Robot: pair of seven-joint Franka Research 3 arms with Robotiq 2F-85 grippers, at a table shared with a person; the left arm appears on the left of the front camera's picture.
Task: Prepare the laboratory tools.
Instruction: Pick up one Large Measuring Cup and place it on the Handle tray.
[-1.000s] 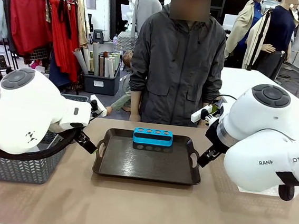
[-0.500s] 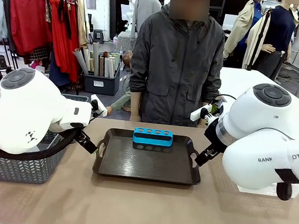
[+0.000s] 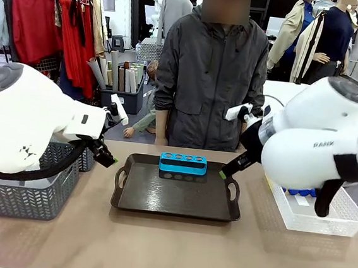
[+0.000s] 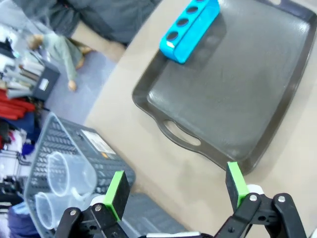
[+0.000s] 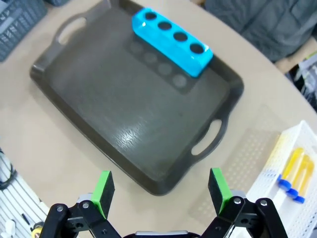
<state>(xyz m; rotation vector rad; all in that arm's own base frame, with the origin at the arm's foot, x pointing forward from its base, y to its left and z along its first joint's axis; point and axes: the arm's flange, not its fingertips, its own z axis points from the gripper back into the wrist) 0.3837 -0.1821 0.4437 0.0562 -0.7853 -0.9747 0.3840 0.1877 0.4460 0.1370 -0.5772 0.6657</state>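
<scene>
Glossy brown tray (image 3: 172, 200) | blue four-hole rack (image 3: 183, 164) on it | clear beakers (image 4: 63, 179), seemingly, in mesh basket (image 4: 111, 163) | left fingers (image 4: 118, 194), right fingers (image 5: 103, 192) released

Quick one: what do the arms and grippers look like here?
Glossy white left arm and right arm, rounded joints, grey round caps. Dark lettering on the right arm, partly hidden. Black cable loops under the left arm. Black left gripper and right gripper, green pads.

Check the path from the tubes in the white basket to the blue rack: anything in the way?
Nothing visible. The tubes lie in the white basket beside the tray; between them and the rack is only the basket's wall, bare table and bare tray floor. The rack's four holes are empty. The right gripper is open.
</scene>
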